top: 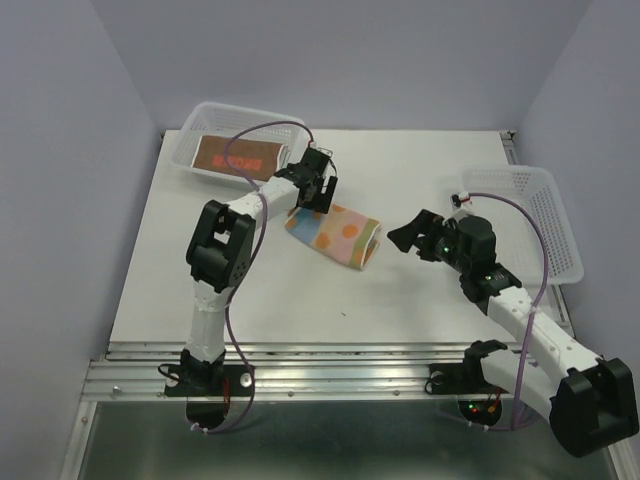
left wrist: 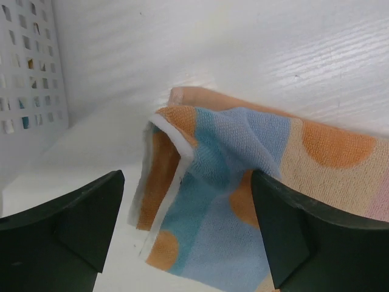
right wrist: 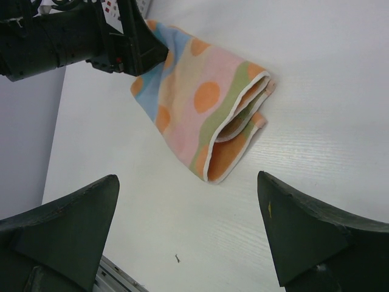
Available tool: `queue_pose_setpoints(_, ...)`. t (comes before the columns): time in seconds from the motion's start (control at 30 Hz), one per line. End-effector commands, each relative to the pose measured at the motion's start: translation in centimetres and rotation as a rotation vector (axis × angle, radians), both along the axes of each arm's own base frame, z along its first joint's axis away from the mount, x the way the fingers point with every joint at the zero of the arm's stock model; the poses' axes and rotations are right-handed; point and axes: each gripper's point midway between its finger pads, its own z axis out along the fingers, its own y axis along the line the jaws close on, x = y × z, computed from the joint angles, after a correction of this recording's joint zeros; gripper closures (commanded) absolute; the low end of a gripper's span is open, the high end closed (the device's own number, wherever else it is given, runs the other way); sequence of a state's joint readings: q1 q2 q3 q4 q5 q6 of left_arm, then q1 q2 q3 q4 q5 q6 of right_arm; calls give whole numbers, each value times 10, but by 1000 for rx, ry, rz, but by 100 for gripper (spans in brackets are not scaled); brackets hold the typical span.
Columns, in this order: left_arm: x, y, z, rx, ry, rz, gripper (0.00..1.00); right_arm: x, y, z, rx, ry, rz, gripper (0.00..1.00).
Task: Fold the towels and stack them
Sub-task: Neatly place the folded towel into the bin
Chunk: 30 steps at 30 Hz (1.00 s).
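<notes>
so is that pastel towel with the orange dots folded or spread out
Folded. The towel lies doubled over on the table, its white-trimmed edges stacked in layers at the open end.

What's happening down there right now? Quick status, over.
Left pincer open, over the dotted towel's left end. Right pincer open, clear of it. Towel lies folded on the table, not yet stacked. Nothing in the way.

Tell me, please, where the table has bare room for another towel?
The near strip of table, between the folded towel and the arm bases, is bare; so is the far edge between left basket and right basket. Crowded: mid-table, where the left gripper and right gripper flank that towel.
</notes>
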<state>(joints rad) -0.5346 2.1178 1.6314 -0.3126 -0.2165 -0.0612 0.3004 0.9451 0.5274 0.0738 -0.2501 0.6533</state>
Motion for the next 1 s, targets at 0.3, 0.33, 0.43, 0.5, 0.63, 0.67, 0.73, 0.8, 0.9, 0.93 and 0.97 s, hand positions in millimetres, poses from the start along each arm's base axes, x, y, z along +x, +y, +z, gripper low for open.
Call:
queue_pose_setpoints(0.3, 8, 14, 26, -113, -58, -1, 2, 9, 1, 9, -20, -36, 11, 0)
queue_pose_setpoints(0.33, 9, 12, 23, -123, -47, -8, 3, 9, 2, 9, -18, -35, 13, 0)
queue_pose_setpoints(0.43, 11, 9, 12, -141, -21, -25, 3, 8, 4, 7, -16, -30, 25, 0)
queue_pose_setpoints(0.5, 16, 8, 10, -154, -19, -26, 4, 8, 5, 6, -15, -30, 31, 0)
queue_pose_setpoints(0.63, 16, 6, -7, -186, 26, -20, 16, 11, 10, 0, -5, -21, 58, 0)
queue_pose_setpoints(0.67, 14, 6, -11, -203, 37, -12, 20, 14, 11, -1, -10, -25, 55, 0)
queue_pose_setpoints(0.73, 8, -2, -14, -251, 62, -36, 31, 21, 10, -12, -33, 8, 49, 0)
queue_pose_setpoints(0.8, 1, -2, -20, -276, 69, -27, 33, 27, 12, -10, -38, 9, 49, 0)
queue_pose_setpoints(0.9, -10, -2, -27, -299, 83, -35, 36, 34, 15, -13, -39, 10, 54, 0)
queue_pose_setpoints(0.93, -13, -4, -29, -309, 95, -41, 38, 36, 15, -14, -41, 14, 51, 0)
queue_pose_setpoints(0.97, -18, -4, -33, -311, 108, -37, 42, 38, 16, -17, -46, 23, 56, 0)
